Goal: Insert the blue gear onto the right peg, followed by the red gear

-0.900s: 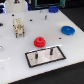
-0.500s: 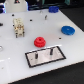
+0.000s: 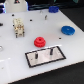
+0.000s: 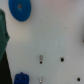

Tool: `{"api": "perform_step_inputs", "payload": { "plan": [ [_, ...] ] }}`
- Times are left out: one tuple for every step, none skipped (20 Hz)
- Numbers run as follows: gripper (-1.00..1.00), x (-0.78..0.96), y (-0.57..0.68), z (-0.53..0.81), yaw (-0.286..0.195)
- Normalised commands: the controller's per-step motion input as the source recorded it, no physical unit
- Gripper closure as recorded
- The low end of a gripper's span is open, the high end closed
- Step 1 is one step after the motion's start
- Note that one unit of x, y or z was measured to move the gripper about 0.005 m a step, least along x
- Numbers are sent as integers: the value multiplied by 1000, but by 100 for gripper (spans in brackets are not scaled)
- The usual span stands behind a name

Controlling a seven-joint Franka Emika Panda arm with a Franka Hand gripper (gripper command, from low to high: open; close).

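The blue gear (image 3: 67,29) lies flat on the white table at the exterior view's right; the wrist view shows the blue gear (image 4: 20,7) too. Nearer the middle sits the smaller red gear (image 3: 39,41), just behind the black-rimmed grey plate (image 3: 56,57). On that plate the right peg (image 3: 50,50) stands upright and bare, with a smaller pin (image 3: 36,56) to its left. My gripper (image 3: 18,30) hangs over the table near the blue gear, above the exterior view's frame. Too little of it is in view to read its jaws, and only one green finger shows in the wrist view.
Small silver pins (image 3: 45,16) stick up from the table behind the gears. Another blue object (image 3: 52,8) sits along the far edge. A dark green shape (image 4: 3,40) fills one side of the wrist view.
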Motion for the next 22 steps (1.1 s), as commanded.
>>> {"api": "perform_step_inputs", "payload": {
  "plan": [
    [-100,-139,588,-195,0],
    [-100,-370,536,-251,0],
    [-100,-240,560,-234,0],
    [-100,-168,580,-248,0],
    [-100,-155,547,-268,0],
    [-100,-101,564,-265,0],
    [-100,-38,543,-297,0],
    [-100,-50,491,-320,0],
    [-100,-64,453,-392,0],
    [-100,-39,462,-388,0],
    [-100,-32,460,-371,0],
    [-100,-30,438,-350,0],
    [-100,-34,460,-367,0],
    [-100,-88,433,-426,0],
    [-100,-76,397,-445,0],
    [-100,-69,363,-450,0],
    [-100,-94,307,-497,0],
    [-100,-130,241,-522,0],
    [-100,-140,176,-524,0],
    [-100,-122,47,-521,0],
    [-100,-138,-9,-525,0],
    [-100,-86,78,-523,0]
  ]
}}
